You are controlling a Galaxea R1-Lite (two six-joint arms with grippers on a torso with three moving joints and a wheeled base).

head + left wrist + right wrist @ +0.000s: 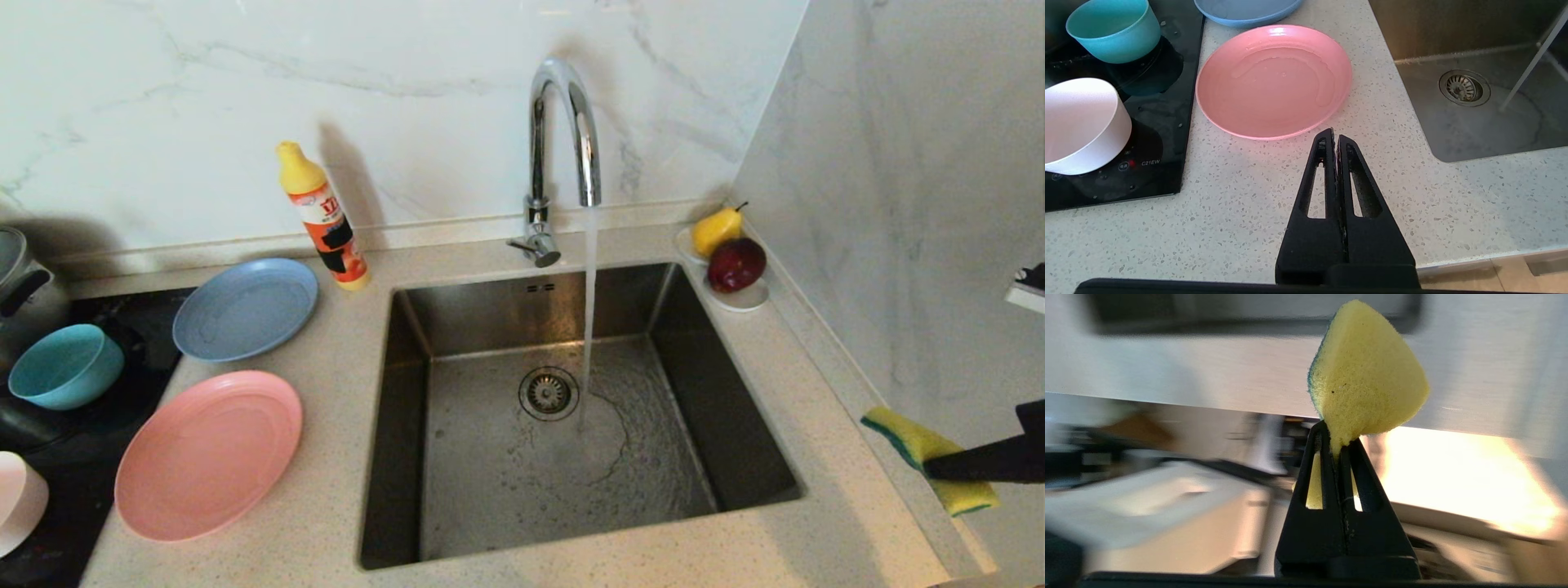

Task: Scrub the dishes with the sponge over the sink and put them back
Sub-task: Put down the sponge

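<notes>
Right wrist view shows the right hand point(1336, 443) pinching only the sponge point(1367, 371) corner; it could slip out; left hand point(1336, 139) closed, empty.

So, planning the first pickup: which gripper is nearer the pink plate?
Left. The left gripper, shut, sits just off the pink plate's rim. The right gripper holds the sponge beyond the sink.

White marble walls point(204, 98), speckled countertop point(343, 343)
</notes>
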